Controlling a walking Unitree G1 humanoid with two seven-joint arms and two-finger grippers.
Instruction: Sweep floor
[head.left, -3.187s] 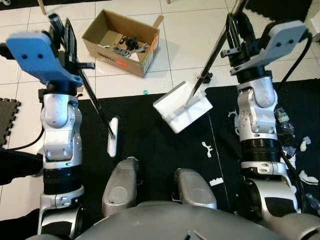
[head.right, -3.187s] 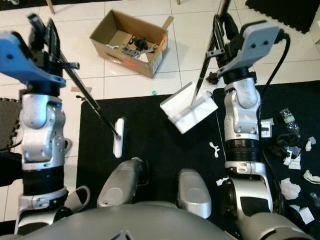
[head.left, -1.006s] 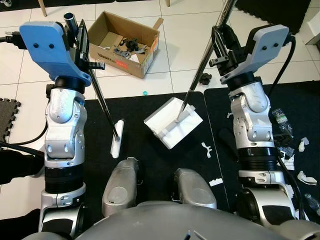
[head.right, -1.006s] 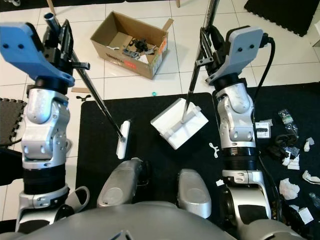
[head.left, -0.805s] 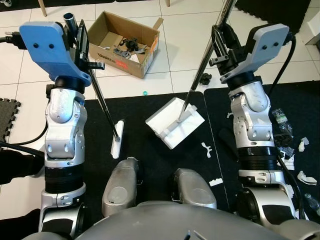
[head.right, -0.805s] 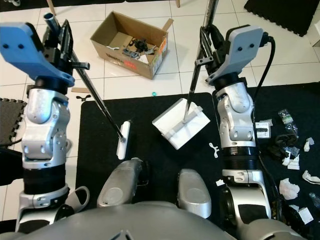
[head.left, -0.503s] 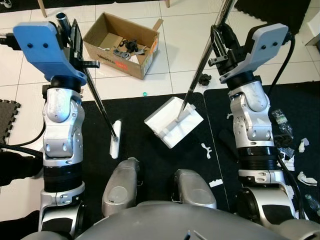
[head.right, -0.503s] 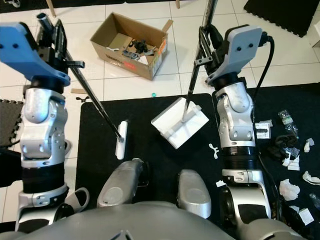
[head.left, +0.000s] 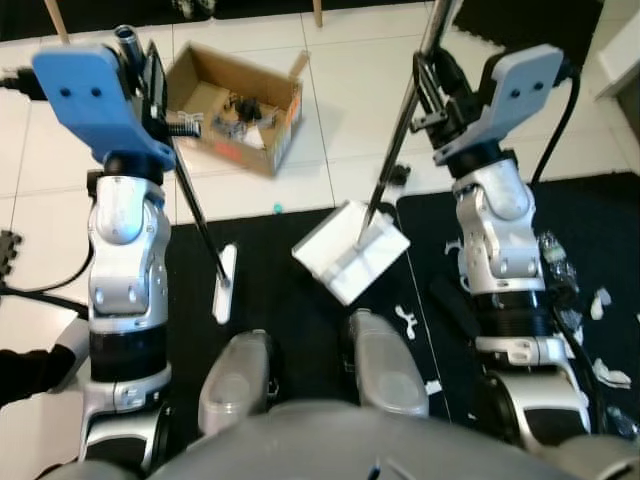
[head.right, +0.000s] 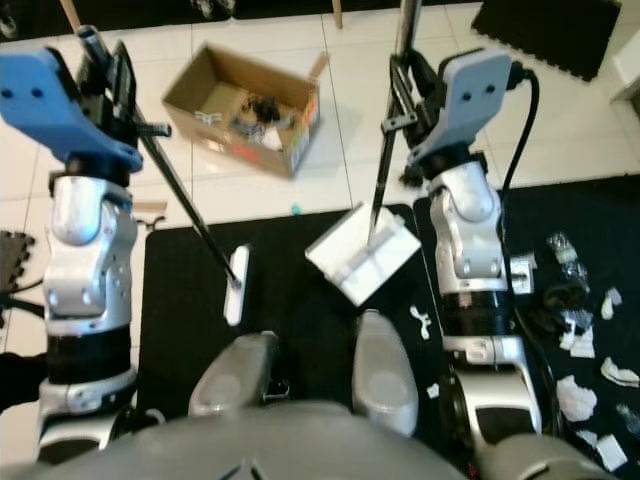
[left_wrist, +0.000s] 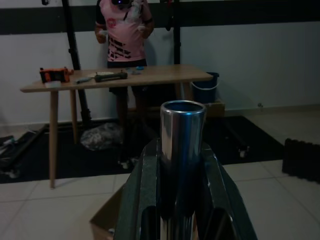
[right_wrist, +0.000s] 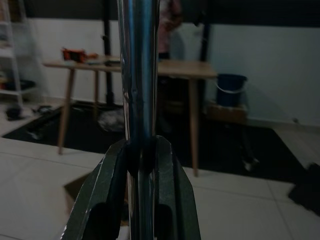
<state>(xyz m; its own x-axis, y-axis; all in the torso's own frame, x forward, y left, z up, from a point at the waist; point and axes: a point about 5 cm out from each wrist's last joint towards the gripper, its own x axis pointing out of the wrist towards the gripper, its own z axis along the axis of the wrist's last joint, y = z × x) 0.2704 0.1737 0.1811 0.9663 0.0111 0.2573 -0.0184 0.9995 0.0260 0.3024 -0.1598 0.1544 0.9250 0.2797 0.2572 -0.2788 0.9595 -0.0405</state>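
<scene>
My left gripper (head.left: 152, 82) is raised at the left and shut on the metal handle (left_wrist: 182, 131) of a broom. The dark shaft slants down to the white broom head (head.left: 225, 283), which rests on the black mat (head.left: 280, 290). My right gripper (head.left: 432, 88) is raised at the right and shut on the long metal pole (right_wrist: 138, 75) of a white dustpan (head.left: 350, 250). The dustpan sits tilted at the mat's far edge, to the right of the broom head, with a gap between them.
An open cardboard box (head.left: 232, 108) with small parts stands on the white tiles ahead. White paper scraps (head.left: 600, 300) and litter lie on the mat at the right. A person (left_wrist: 122, 30) stands behind a wooden table (left_wrist: 115, 77) near a blue bucket (left_wrist: 205, 85).
The whole picture has shifted and blurred, so the camera moved. Since the earliest frames the dustpan has come a little left and nearer. Both grips are unchanged.
</scene>
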